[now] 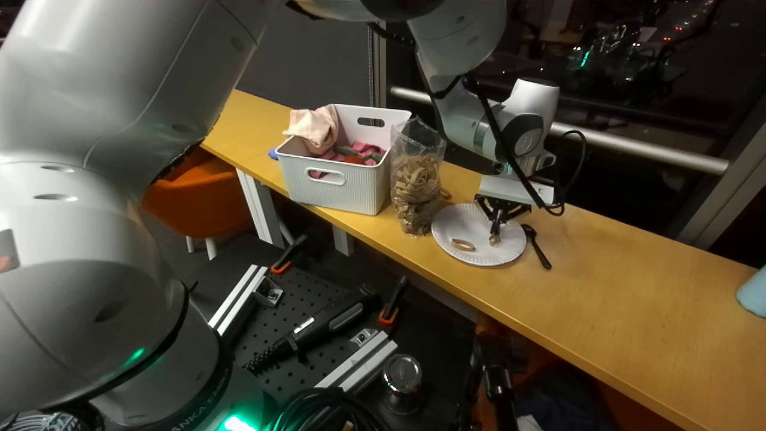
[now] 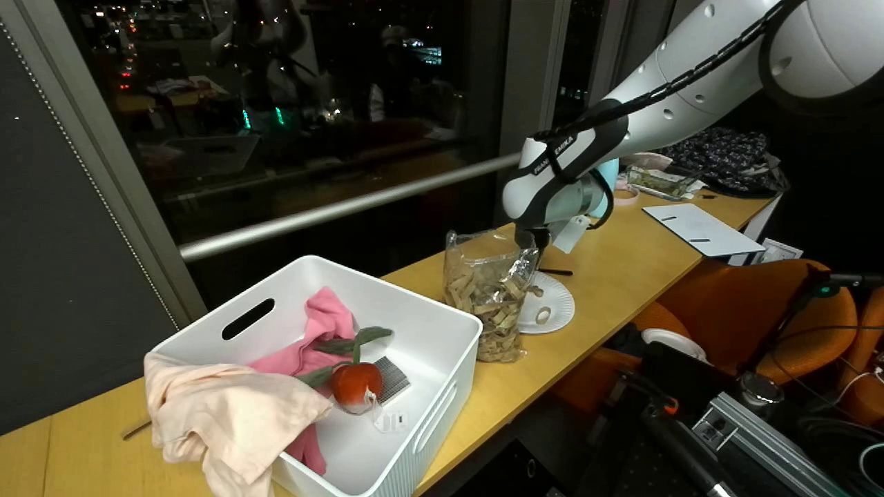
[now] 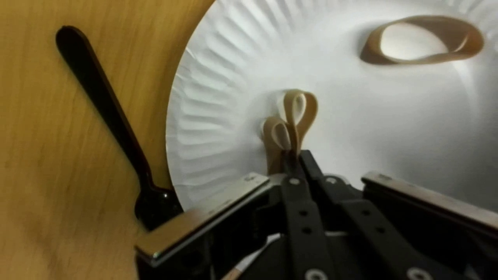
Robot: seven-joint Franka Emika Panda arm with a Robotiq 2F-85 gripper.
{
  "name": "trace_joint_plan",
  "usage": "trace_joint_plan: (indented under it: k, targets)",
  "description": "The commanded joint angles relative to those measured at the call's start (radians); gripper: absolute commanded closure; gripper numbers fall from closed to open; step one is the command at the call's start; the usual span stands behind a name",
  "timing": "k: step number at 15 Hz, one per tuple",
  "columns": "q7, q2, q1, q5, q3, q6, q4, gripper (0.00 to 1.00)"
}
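My gripper [image 3: 297, 156] points down over a white paper plate [image 3: 212, 128], its fingers closed together on a tan rubber band [image 3: 310, 109]. The pinched band bulges out in two small loops ahead of the fingertips, low over the plate or touching it; I cannot tell which. A second tan band [image 3: 474, 43] lies as an open oval on the same plate, apart from the gripper. In an exterior view the held band [image 1: 494, 239] shows under the fingers. A clear bag [image 2: 487, 304] partly hides the gripper in an exterior view.
A black plastic spoon [image 1: 538, 248] lies beside the plate on the wooden table [image 1: 622, 287]. The clear bag of tan bands [image 1: 416, 185] stands upright between plate and white bin [image 1: 335, 194]. Cloths and a toy orange fruit [image 2: 357, 383] are in the bin. Behind runs a window rail [image 1: 646, 149].
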Motion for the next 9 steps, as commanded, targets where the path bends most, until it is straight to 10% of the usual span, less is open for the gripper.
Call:
trace_joint_plan:
  k: [1,9]
  targets:
    - [0.032,-0.101,-0.015,-0.028,0.017,0.037,-0.106,0.99]
    - [0.085,-0.240,0.023,-0.035,0.020,0.092,-0.302,0.99]
